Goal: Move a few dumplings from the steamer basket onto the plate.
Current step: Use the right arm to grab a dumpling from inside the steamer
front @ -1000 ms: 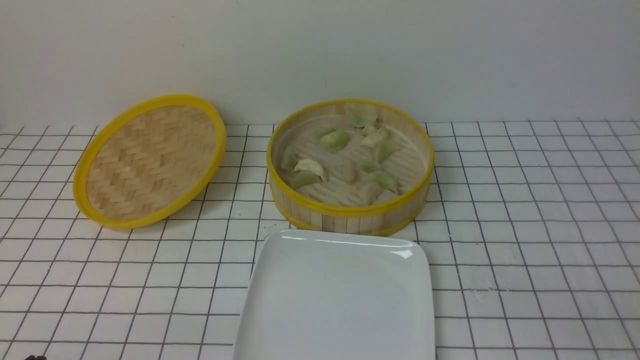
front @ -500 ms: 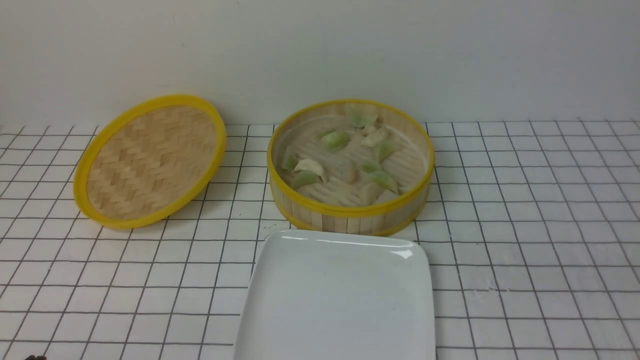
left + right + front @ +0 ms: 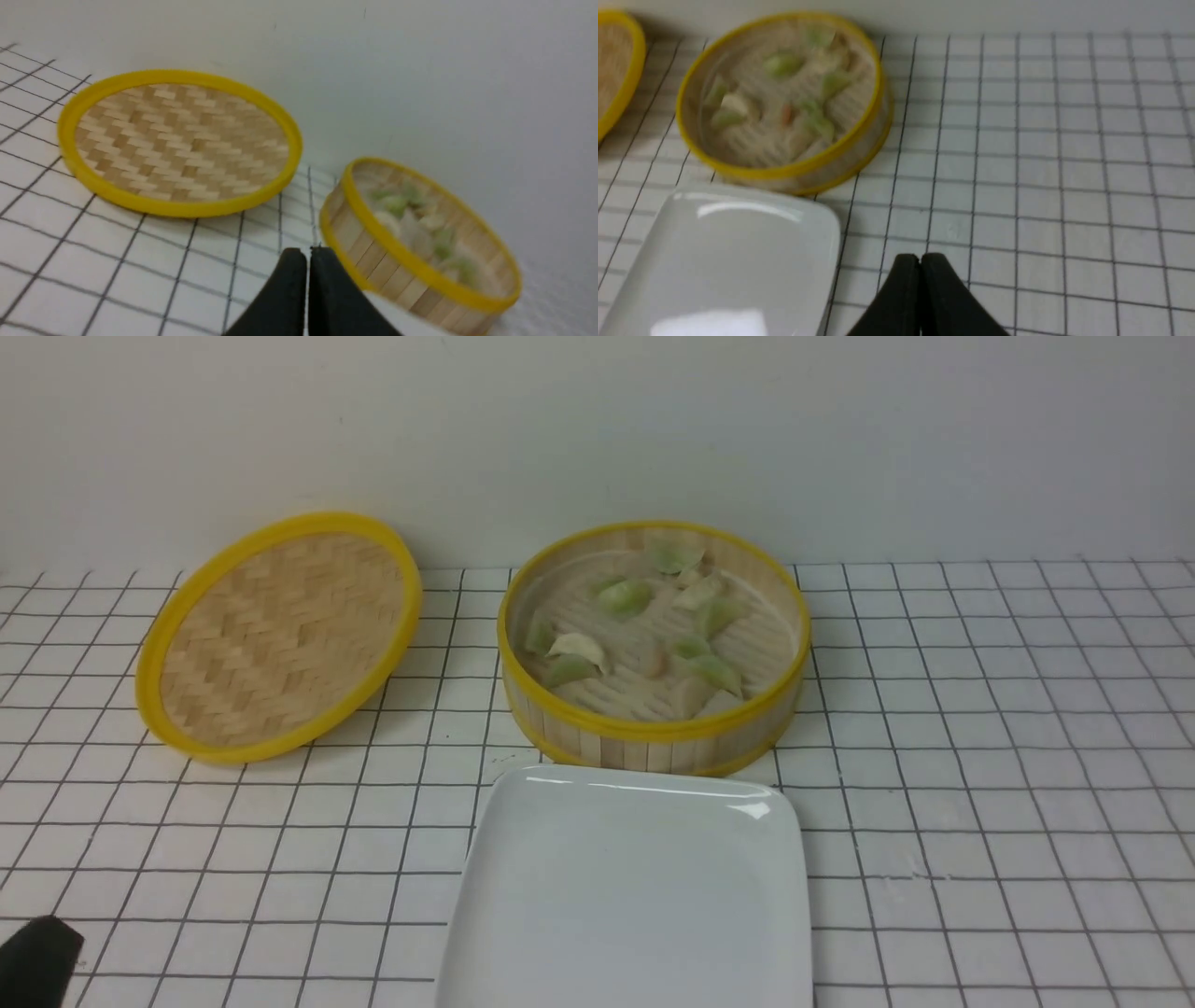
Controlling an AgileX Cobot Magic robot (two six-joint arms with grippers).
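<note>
The round bamboo steamer basket (image 3: 653, 742) stands at the back middle of the table, with several pale green, cream and pinkish dumplings (image 3: 624, 597) on its slatted floor. Directly in front of it lies the white plate (image 3: 635, 896), bare. My left gripper (image 3: 37, 957) shows as a black tip at the front view's lower left corner, far from both. In the left wrist view the left gripper (image 3: 307, 254) is shut and empty, with the basket (image 3: 373, 252) beyond it. My right gripper (image 3: 920, 259) is shut and empty over the cloth beside the plate (image 3: 714, 261), out of the front view.
The flat woven lid (image 3: 280, 635) with its yellow rim rests tilted against the wall, left of the basket. A white cloth with a black grid (image 3: 980, 756) covers the table. A plain pale wall (image 3: 597, 429) closes the back.
The left gripper's black tip has come up into the front view's lower left corner. Basket, dumplings, plate and lid have not moved.
</note>
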